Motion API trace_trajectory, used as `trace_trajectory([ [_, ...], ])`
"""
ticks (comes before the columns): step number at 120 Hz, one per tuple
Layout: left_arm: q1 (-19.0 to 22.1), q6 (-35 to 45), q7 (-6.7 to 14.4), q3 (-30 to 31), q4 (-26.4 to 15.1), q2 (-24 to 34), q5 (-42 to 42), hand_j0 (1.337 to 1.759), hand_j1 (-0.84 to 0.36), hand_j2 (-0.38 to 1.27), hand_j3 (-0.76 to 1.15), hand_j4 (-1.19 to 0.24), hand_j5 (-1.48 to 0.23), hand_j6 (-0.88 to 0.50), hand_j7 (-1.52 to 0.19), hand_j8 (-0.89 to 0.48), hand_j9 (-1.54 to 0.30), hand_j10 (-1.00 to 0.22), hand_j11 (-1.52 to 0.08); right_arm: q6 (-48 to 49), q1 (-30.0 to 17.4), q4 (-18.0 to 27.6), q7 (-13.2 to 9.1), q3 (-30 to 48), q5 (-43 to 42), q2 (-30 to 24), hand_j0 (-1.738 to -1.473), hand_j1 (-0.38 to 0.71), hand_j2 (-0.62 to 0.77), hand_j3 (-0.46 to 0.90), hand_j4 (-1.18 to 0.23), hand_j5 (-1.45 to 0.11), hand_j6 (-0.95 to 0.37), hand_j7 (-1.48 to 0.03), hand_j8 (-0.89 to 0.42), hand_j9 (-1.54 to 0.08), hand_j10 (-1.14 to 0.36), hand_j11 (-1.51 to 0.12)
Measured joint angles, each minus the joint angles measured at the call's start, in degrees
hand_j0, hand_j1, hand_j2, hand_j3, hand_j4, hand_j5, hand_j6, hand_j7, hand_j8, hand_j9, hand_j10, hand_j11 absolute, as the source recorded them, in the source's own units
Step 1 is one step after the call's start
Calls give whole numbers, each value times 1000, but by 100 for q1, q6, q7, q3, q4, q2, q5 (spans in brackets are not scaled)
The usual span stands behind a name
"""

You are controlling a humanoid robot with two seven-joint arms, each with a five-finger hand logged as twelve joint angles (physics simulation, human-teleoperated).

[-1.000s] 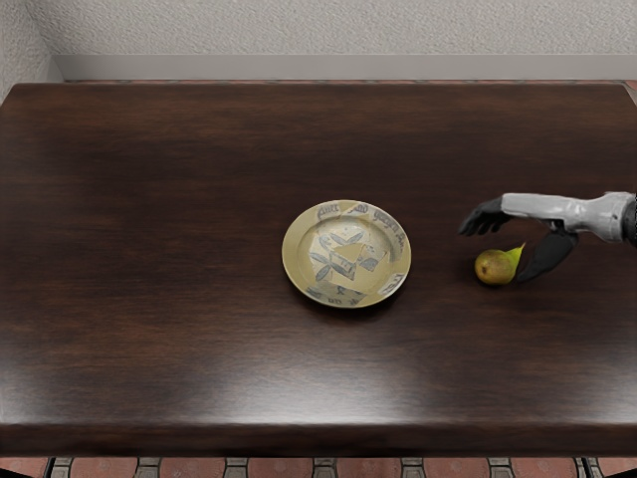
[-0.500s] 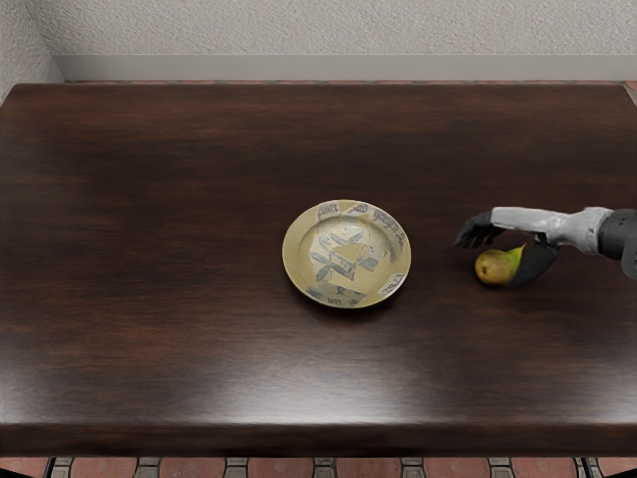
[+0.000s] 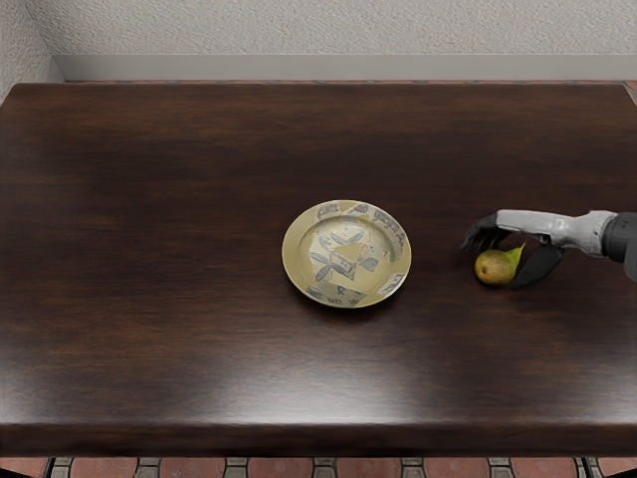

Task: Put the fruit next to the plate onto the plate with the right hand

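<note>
Front edge of frame: a strip of reddish floor tiles (image 3: 279, 467) with pale joints shows below the table.

Dark, glossy wooden table (image 3: 199, 349), grain running left to right, fills most of the head view.

Plate (image 3: 295, 244): round, yellow-olive, roughly mid-table. Blue-grey blocky motif in the well and blue-grey marks around the rim. The marks are too small to tell whether they are lettering or ornament, and nothing on them can be read. Nothing lies on the plate.

Pear (image 3: 494, 267): yellow-brown body with a greener tapered end pointing right and slightly up. It rests on the table to the right of the plate, near it but clearly apart.

Right hand (image 3: 520, 227): arm enters from the right edge, with a grey forearm and back of hand. The dark fingers (image 3: 481, 236) curve down on the far left side of the pear. The dark thumb (image 3: 538, 265) lies at its right, by the tapered end. The hand is cupped around the fruit, part-open and not clamped. Cannot tell whether any digit touches it.

Far side: table edge, then a pale skirting board (image 3: 338, 67) and a rough light-grey wall (image 3: 328, 25).
</note>
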Motion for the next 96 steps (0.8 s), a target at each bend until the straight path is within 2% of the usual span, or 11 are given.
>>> trace_trajectory([
  [48, -1, 1, 0, 0, 1, 0, 1, 1658, 325, 4, 0, -21, -27, -21, -27, -21, -27, -21, -26, -121, -70, -35, 0, 2, 10, 4, -1658, 174, -76, 0, -454, -570, -451, -575, -448, -577, -448, -577],
  [73, 0, 0, -1, -2, 1, 0, 0, 1658, 325, 4, 0, -21, -27, -21, -27, -21, -27, -21, -27, -128, -102, -40, 1, 7, 24, 3, -1656, 223, -40, -1, -500, -640, -491, -640, -394, -648, -416, -659],
  [90, 1, 0, -1, -1, 1, 0, 0, 1658, 325, 5, 0, -21, -27, -21, -27, -21, -27, -21, -27, -147, -135, -49, 1, 15, 43, 3, -1653, 237, -56, 0, -522, -668, -448, -667, -362, -679, -384, -693],
  [96, 2, -1, -1, -2, 1, 0, 2, 1658, 324, 5, 0, -21, -27, -21, -27, -21, -27, -21, -27, -147, -147, -58, 2, 21, 58, 4, -1652, 256, -16, 0, -530, -675, -436, -675, -351, -690, -372, -709],
])
